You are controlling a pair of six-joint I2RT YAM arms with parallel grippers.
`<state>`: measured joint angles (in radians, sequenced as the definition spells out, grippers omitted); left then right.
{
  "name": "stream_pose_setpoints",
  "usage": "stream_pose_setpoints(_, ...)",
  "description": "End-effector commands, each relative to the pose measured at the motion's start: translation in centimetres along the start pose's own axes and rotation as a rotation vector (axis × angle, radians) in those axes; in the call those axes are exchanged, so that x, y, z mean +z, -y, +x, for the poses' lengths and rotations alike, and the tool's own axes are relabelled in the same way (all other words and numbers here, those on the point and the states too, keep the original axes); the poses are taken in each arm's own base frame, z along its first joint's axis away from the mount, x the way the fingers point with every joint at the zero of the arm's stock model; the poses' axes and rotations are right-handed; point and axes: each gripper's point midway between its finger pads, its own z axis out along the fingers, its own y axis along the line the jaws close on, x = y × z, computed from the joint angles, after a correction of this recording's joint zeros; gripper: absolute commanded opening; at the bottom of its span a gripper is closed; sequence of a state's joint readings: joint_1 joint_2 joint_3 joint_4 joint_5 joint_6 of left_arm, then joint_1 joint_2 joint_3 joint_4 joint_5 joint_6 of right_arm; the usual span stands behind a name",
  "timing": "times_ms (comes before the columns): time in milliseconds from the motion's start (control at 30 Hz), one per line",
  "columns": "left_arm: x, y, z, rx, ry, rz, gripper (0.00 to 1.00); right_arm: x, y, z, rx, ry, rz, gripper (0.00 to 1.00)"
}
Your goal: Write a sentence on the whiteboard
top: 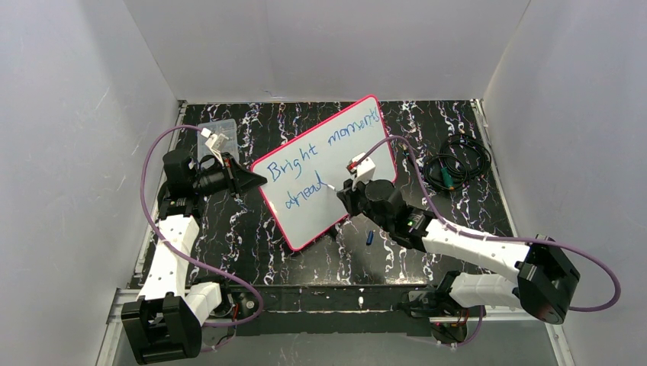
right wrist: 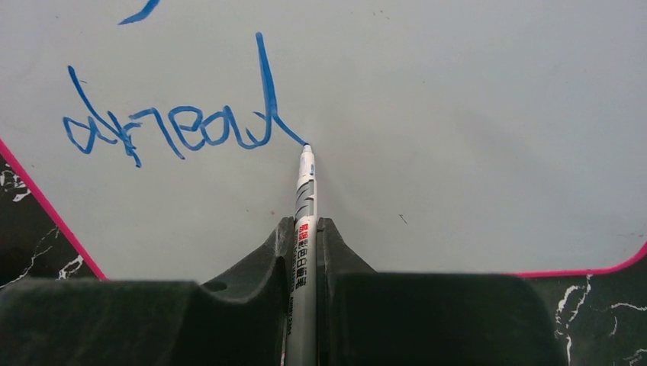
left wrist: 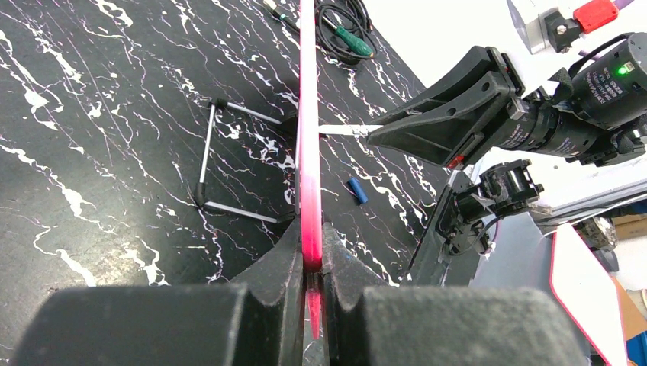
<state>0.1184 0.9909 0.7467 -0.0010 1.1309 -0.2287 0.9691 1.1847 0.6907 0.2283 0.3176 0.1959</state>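
Left claw [left wrist: 309,259] is clamped on the rim of the board [top: 324,221], propped on the desk [top: 252,252], while right claw [right wrist: 305,236] grips the pen [right wrist: 305,191], its tip at the last stroke of the sentence [top: 324,149], which looks complete, so lifting the pen clear seems next.

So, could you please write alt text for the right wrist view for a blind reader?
The right pincer holds a marker, its tip at the last stroke of the blue word "ahead" on the whiteboard. Pink rim and black marbled table show at the bottom corners.

whiteboard [top: 313,225]: 1; sentence [top: 305,160]: 1 (2 lines); marker [right wrist: 305,229]: 1; blue cap [top: 369,238]: 1; clear box [top: 216,131]: 1; cable coil [top: 458,164]: 1
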Motion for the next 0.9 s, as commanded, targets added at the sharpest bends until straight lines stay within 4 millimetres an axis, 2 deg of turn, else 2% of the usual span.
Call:
stream_pose_setpoints(0,-0.2,1.4,-1.1,0.082,0.023,0.047,0.00,-0.9,1.1,-1.7,0.010,0.049,0.052,0.01)
stream_pose_setpoints(167,-0.2,1.5,-1.1,0.083,0.023,0.048,0.00,-1.4,0.9,-3.2,0.025,0.093,0.042,0.01)
stream_pose_setpoints(533,-0.2,1.5,-1.1,0.083,0.022,0.050,0.00,0.2,1.1,-1.6,0.008,0.046,0.070,0.01)
stream_pose_setpoints(633,-0.2,1.5,-1.1,0.084,0.023,0.050,0.00,0.2,1.0,-2.0,-0.002,0.053,0.063,0.01)
stream_pose_setpoints(867,-0.2,1.6,-1.1,0.086,0.024,0.049,0.00,-1.5,0.4,-3.9,0.019,0.105,0.016,0.01)
